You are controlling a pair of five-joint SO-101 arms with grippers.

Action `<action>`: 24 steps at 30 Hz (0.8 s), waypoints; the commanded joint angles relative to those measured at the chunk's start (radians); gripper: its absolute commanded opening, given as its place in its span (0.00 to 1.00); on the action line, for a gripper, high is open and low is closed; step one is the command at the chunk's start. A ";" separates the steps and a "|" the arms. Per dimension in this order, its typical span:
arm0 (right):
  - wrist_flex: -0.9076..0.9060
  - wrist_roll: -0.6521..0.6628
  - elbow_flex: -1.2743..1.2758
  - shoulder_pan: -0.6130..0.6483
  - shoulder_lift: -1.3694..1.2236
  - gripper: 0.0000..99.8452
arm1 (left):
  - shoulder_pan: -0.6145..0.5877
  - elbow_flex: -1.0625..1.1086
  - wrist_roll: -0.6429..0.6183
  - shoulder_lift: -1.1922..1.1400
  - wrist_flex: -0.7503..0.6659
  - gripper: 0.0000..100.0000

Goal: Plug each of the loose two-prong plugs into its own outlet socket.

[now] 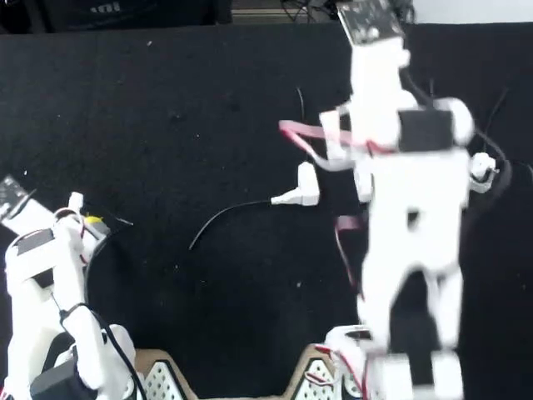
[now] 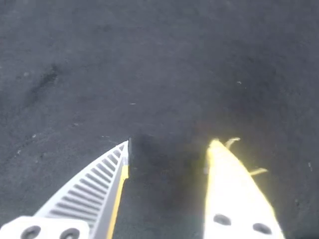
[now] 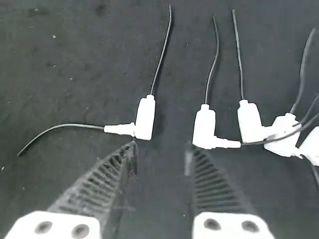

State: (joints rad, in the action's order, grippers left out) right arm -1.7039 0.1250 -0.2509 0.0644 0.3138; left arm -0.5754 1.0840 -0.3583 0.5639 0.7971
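A white socket [image 3: 145, 115] with a white two-prong plug [image 3: 119, 129] pushed into its side lies on the black cloth; the plug's black wire trails away. The same joined pair [image 1: 306, 187] lies mid-table beside the right arm [image 1: 412, 208]. My right gripper [image 3: 160, 152] hovers open just short of this pair, with nothing between its fingers. Beside it lie a second socket [image 3: 204, 127] with a plug [image 3: 227, 144], a third socket [image 3: 249, 121] and more white pieces [image 3: 286, 138]. My left gripper [image 2: 169, 145] stands open over bare cloth at the table's left [image 1: 83, 223].
Thin black wires [image 3: 162, 50] run from the sockets toward the far side of the table. Pink cables [image 1: 300, 137] hang off the right arm. Two ribbed white and tan pieces [image 1: 166, 377] sit at the front edge. Wide bare cloth lies between the arms.
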 commanded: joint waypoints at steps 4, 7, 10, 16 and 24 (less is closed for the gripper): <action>0.344 0.021 0.677 -0.017 0.565 0.04 | 0.133 0.007 0.129 0.242 -0.012 0.04; 0.574 0.018 0.993 -0.017 0.762 0.04 | 0.219 0.088 0.204 0.405 -0.005 0.05; 0.654 0.020 1.237 -0.018 0.931 0.04 | 0.286 0.197 0.305 0.594 -0.012 0.05; 0.623 -0.058 1.540 -0.025 1.291 0.04 | 0.323 0.440 0.477 0.990 -0.002 0.05; 0.549 -0.160 1.802 -0.018 1.572 0.05 | 0.412 0.542 0.497 1.247 0.278 0.05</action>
State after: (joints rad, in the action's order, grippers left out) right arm -1.1531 -0.0222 1.5075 0.0644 1.7975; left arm -0.2163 1.6471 0.1297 1.7868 0.9490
